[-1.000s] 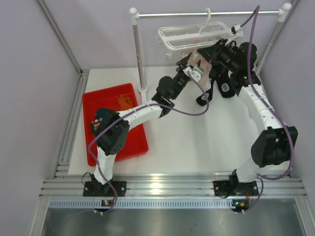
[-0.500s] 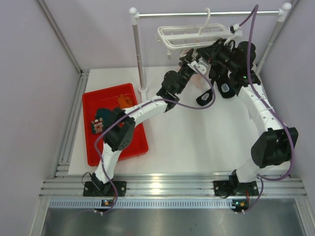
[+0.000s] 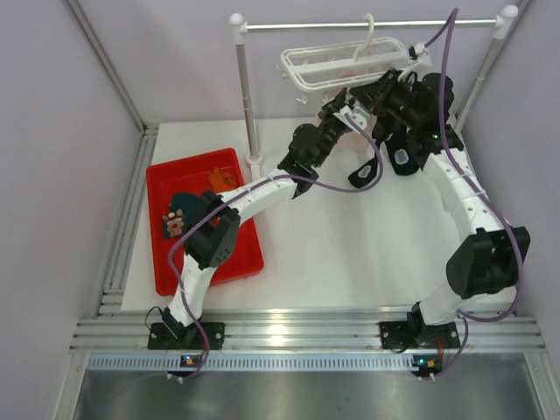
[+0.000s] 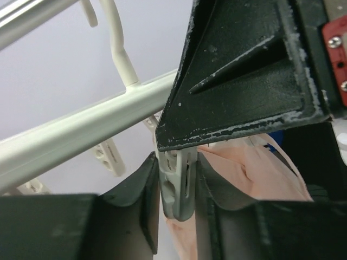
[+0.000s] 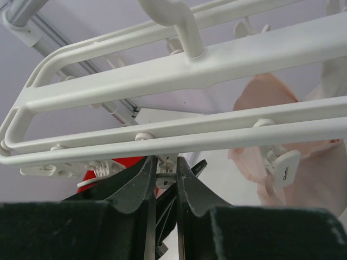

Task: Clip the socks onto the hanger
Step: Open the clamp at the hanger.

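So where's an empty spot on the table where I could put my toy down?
The wide bare table between the red tray and the right arm is free, down to the near edge. It's crowded at the back, where the left gripper and right gripper pinch clips under the hanger. The tray holds socks.

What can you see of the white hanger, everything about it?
The hanger is a white plastic frame of long parallel bars, hung by its curved hook from the metal rail. Small clips dangle beneath on short stems. The left claw pinches one clip, and a pale pink cloth hangs under the frame beside it.
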### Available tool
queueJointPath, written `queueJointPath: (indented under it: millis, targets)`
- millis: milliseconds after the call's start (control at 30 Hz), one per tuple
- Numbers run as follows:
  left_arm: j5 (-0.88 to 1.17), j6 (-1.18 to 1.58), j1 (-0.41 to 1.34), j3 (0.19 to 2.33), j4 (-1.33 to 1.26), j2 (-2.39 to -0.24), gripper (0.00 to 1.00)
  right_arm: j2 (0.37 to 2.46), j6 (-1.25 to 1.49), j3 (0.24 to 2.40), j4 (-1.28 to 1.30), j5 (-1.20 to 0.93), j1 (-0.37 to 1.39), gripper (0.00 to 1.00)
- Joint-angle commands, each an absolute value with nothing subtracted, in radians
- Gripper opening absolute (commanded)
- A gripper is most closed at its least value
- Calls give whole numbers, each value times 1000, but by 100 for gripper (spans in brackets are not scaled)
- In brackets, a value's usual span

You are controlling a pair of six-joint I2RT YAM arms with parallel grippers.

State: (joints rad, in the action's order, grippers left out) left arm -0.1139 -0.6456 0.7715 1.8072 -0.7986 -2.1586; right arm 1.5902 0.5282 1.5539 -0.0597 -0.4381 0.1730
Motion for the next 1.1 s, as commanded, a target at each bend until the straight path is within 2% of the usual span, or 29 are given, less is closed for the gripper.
queueJointPath:
  millis: [0, 100, 133, 167, 200, 300, 433, 567, 733, 867, 1067]
  targets:
    - [-104, -627, 762, 1798, -741, -2115, 17, 1526, 537, 1611, -109, -443, 193, 0]
    - [-71, -612, 761, 1799, -719, -2108, 0, 1526, 529, 1606, -127, -451, 193, 0]
    - [-55, -601, 755, 1789, -718, -2097, 0, 1528, 531, 1609, -127, -457, 193, 3]
    - [-25, -579, 752, 1783, -712, -2092, 0, 1529, 529, 1611, -135, -462, 192, 11]
    - [-9, -568, 747, 1779, -709, -2088, 0, 1531, 534, 1608, -143, -469, 186, 27]
    - [59, -511, 729, 1767, -694, -2074, 0, 1540, 555, 1612, -161, -509, 157, 49]
    - [185, -427, 687, 1744, -710, -2048, 0, 1552, 623, 1602, -251, -609, 97, 56]
    - [284, -339, 660, 1726, -773, -2042, 0, 1578, 690, 1589, -340, -707, 49, 56]
    - [354, -256, 637, 1739, -805, -2051, 0, 1589, 742, 1553, -457, -843, 37, 62]
    - [449, -154, 608, 1767, -813, -2063, 0, 1600, 770, 1525, -567, -916, 37, 63]
    - [580, -74, 580, 1775, -848, -2063, 0, 1624, 733, 1514, -597, -999, 38, 57]
